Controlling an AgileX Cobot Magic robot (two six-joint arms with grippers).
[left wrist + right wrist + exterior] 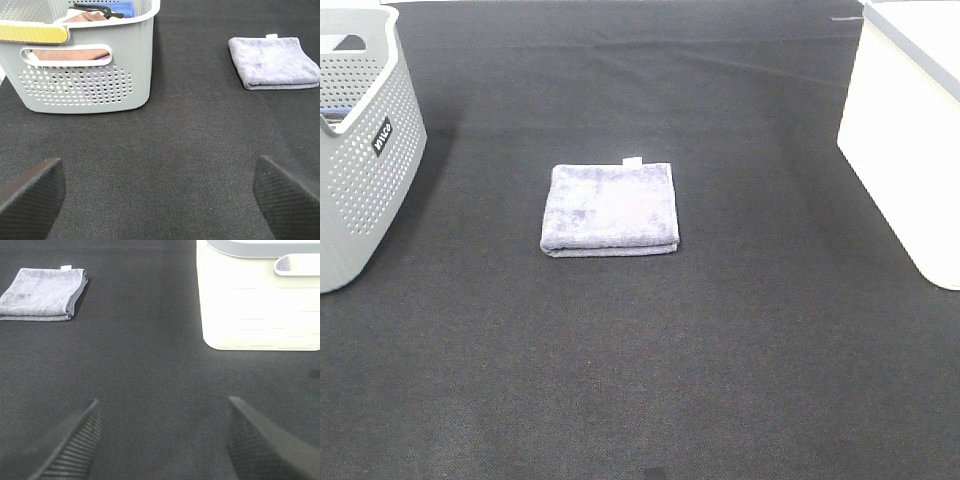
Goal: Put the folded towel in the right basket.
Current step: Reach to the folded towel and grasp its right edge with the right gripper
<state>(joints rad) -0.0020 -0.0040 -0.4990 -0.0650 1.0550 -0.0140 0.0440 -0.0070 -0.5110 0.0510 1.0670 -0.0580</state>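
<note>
The folded lavender towel [610, 208] lies flat at frame centre on the black mat [650, 380], well apart from the white right basket [900, 140] at the right edge. The left gripper [160, 192] and the right gripper [162, 437] both stand spread apart, empty.

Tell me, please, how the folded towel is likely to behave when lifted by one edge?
The folded towel is soft cloth, so it will probably droop. Its stacked layers show at the near edge; pinching only one may unfold it.
</note>
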